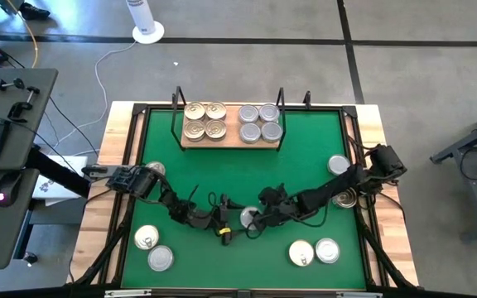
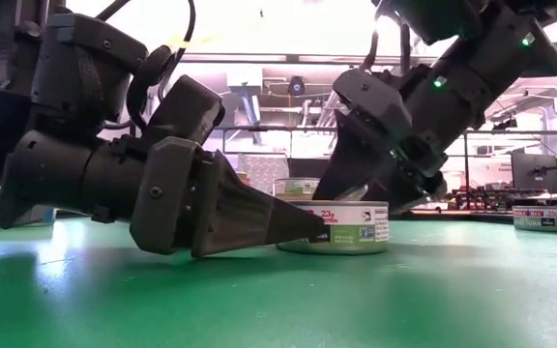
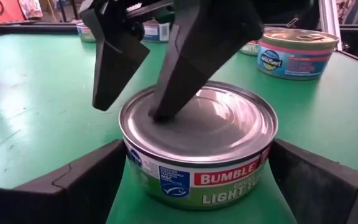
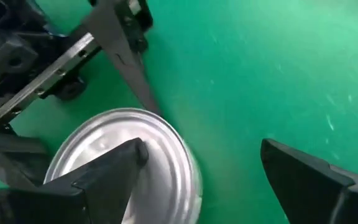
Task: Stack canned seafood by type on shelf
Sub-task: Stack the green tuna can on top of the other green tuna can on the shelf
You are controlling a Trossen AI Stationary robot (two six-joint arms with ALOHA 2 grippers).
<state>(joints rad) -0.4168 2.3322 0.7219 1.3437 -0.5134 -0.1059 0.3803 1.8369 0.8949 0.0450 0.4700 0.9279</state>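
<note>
Both grippers are seen low at the mat's (image 1: 247, 170) middle, meeting at one silver-lidded can (image 1: 248, 217). Left gripper (image 3: 197, 186) is spread wide, a finger on each side of the can (image 3: 199, 146), not clamped on it. Right gripper (image 4: 204, 165) is also held apart; one fingertip (image 3: 163, 109) is pressed on the lid, the other hangs beside the can's edge. In the low view the can (image 2: 335, 225) stands flat on the mat between the two arms. On the shelf (image 1: 230, 141) at the far edge, four gold-lidded cans (image 1: 204, 120) are grouped at one end and four silver ones (image 1: 260, 122) at the other. Loose cans (image 1: 154, 248) are scattered near the mat's corners and sides.
</note>
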